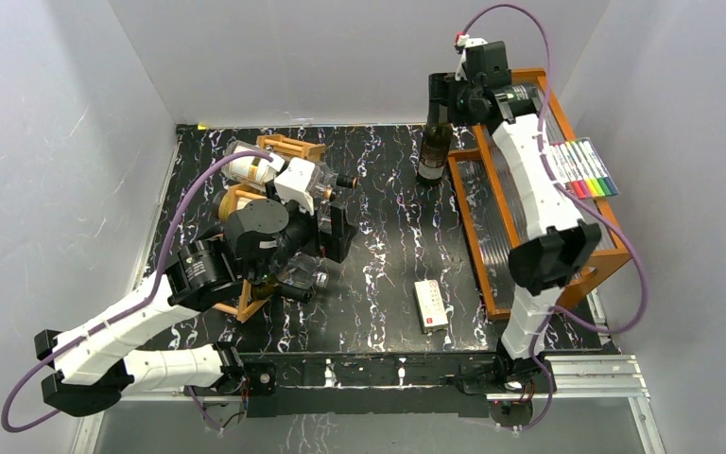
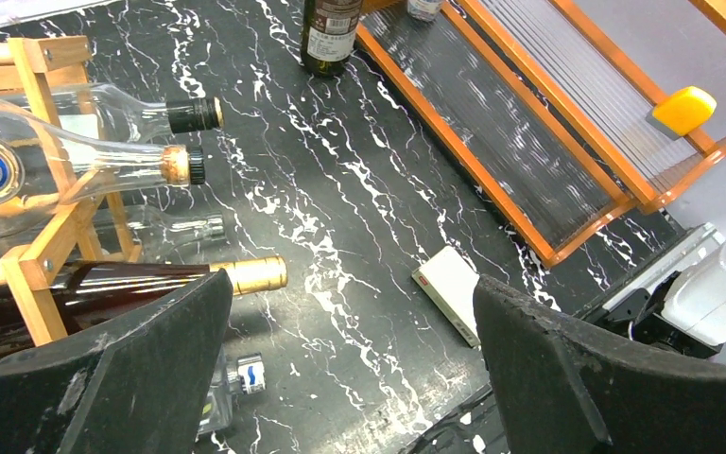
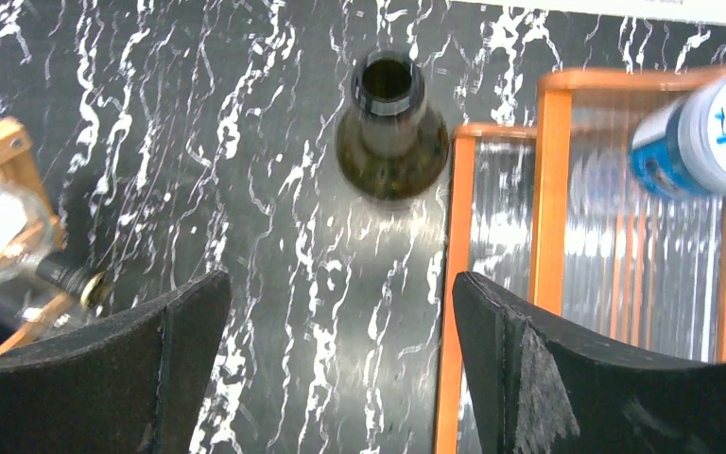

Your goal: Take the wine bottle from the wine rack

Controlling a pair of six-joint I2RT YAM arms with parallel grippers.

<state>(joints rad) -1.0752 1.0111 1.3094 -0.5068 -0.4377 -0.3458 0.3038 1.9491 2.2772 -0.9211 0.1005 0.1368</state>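
The orange-brown wooden wine rack (image 1: pixel 293 147) stands at the left, mostly hidden under my left arm. In the left wrist view the rack (image 2: pixel 45 248) holds several lying bottles: clear ones and a dark wine bottle with a gold foil neck (image 2: pixel 246 275). My left gripper (image 1: pixel 334 227) is open and empty just right of the rack, its jaws (image 2: pixel 350 303) wide apart beside the gold neck. Another dark wine bottle (image 1: pixel 434 147) stands upright on the table next to the tiered tray. My right gripper (image 1: pixel 441 102) is open and empty above it, looking down on its open mouth (image 3: pixel 389 80).
An orange-brown tiered tray with ribbed clear panels (image 1: pixel 492 236) fills the right side, with a marker pack (image 1: pixel 581 170) and a blue-white container (image 3: pixel 709 123) on it. A white box (image 1: pixel 431 305) lies at the front middle. A small clear bottle (image 2: pixel 236 374) lies by the rack.
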